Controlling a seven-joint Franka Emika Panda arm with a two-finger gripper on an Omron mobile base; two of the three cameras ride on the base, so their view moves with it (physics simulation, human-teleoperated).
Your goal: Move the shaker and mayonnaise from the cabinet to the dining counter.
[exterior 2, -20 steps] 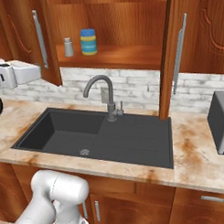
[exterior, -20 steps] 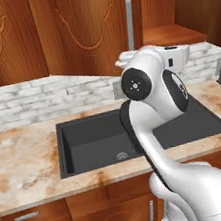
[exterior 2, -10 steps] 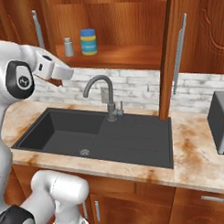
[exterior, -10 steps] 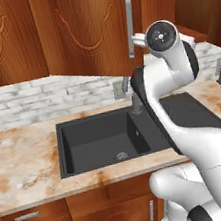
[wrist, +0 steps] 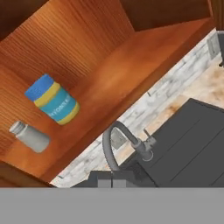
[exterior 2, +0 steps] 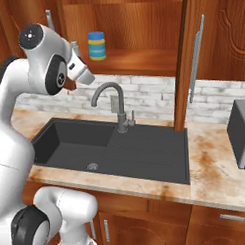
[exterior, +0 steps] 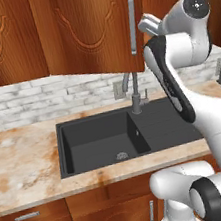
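A white robot arm reaches up toward an open reddish-brown wall cabinet (exterior 2: 141, 29) above a black sink (exterior 2: 110, 147). Its pincer (exterior 2: 85, 76) is clenched shut and carries nothing; it hangs in the air in front of the cabinet shelf, at about shelf height, above the curved grey faucet (exterior 2: 111, 102).

Both task items stand upright on the cabinet shelf. The mayonnaise (exterior 2: 97, 45), a stout jar with a blue lid and a teal body with yellow bands, sits toward the back. The shaker (wrist: 30, 136), small and grey, stands just beside it, a little apart; the camera on the hand shows both on the wooden shelf, tilted by the roll of the hand.

The step in hand appears to be the approach to the first pickup; neither item is moved yet. The dining worktop cannot be made out from here.

The next move likely calls for the pincer to spread its jaws, move in at shelf height and line up with one item, clearing the shelf edge and the open door with its silver handle (exterior: 131, 23). The shaker is small and may tip if nudged.
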